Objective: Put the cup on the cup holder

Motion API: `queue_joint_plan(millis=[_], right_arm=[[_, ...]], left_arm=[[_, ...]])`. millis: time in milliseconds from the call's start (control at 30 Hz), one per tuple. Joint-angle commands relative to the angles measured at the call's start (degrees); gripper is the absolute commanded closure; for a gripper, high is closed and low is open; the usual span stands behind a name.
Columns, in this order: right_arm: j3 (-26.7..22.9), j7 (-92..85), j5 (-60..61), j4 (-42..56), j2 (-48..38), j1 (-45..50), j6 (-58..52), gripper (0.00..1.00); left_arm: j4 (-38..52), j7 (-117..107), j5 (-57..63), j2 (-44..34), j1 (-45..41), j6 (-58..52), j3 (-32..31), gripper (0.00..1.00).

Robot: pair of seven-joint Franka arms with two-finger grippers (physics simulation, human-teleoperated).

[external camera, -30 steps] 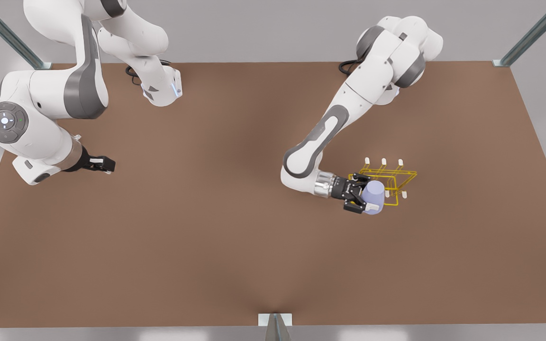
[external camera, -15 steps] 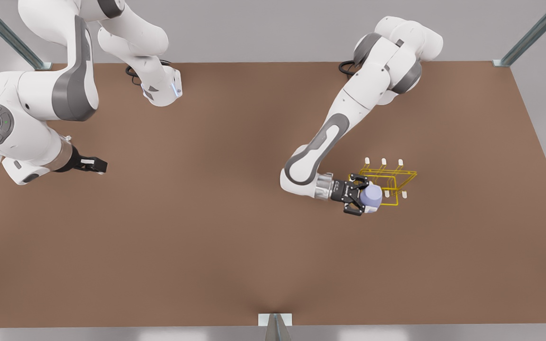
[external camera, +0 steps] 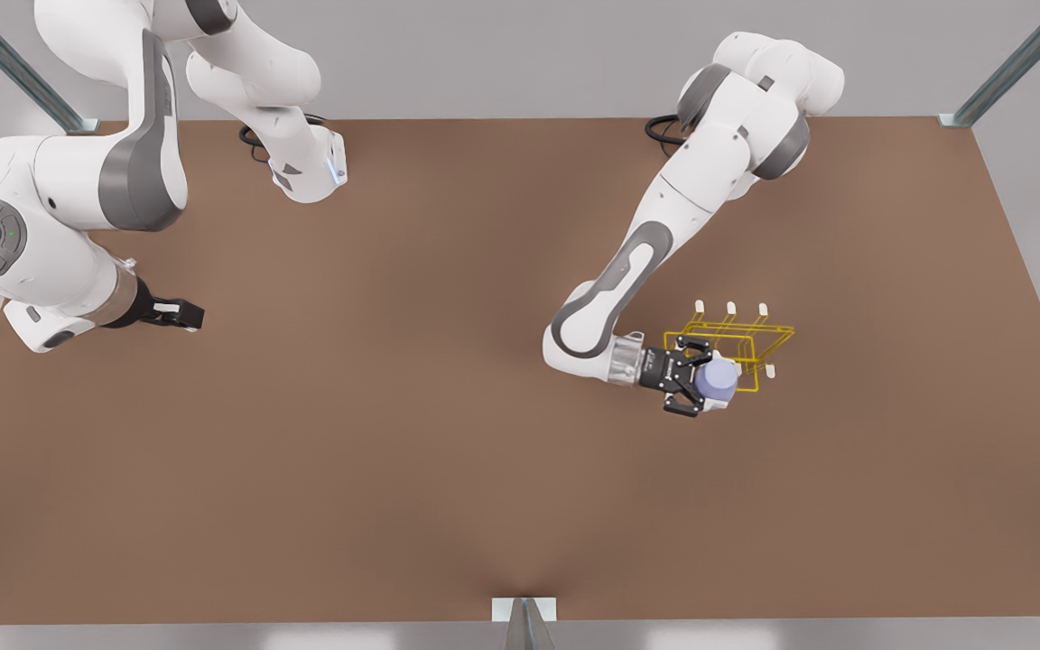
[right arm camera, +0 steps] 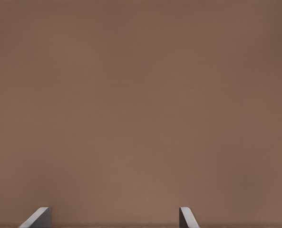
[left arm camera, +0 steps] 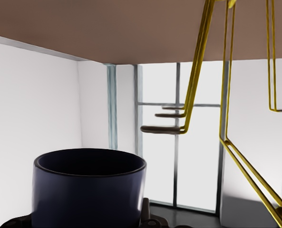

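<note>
The lavender-blue cup [external camera: 719, 380] is held at the front-left corner of the yellow wire cup holder [external camera: 759, 336], at the front view's right. My left gripper [external camera: 703, 377] is shut on the cup from the side. In the left wrist view the cup [left arm camera: 89, 189] sits between the jaws, with the holder's wires [left arm camera: 196, 81] and a peg close beyond it. My right gripper [external camera: 181, 314] waits high over the table at the front view's left; its fingertips [right arm camera: 38, 218] stand wide apart with nothing between them.
The brown table [external camera: 394, 433] is bare around the holder. Metal frame posts stand at the far corners [external camera: 958, 119] and at the middle of the near edge [external camera: 524, 614].
My left gripper carried the cup slightly rightward and lower, closer against the holder, and the cup now looks smaller. The right arm drew back to the left a little, then stayed still.
</note>
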Motion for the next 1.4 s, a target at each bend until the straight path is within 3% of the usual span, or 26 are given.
queue_joint_plan(millis=[0,400,800,1367], right_arm=[[0.0,0.0,0.0,0.0,-0.1,0.0,0.0,0.00],[0.1,0.0,0.1,0.0,-0.1,0.7,0.0,0.00],[0.3,0.0,0.0,0.0,-0.1,0.8,0.0,0.00],[0.4,0.0,0.0,0.0,-0.1,1.0,0.0,0.00]], left_arm=[[0.0,1.5,-0.3,-0.1,0.2,-0.6,0.0,0.28],[-2.7,0.3,-3.2,-1.2,0.5,-2.0,-0.3,0.28],[-2.6,-2.3,-14.2,-3.2,-1.6,-5.2,-0.4,0.28],[-0.9,-5.1,-14.8,-2.3,-1.6,-0.4,-0.3,0.28]])
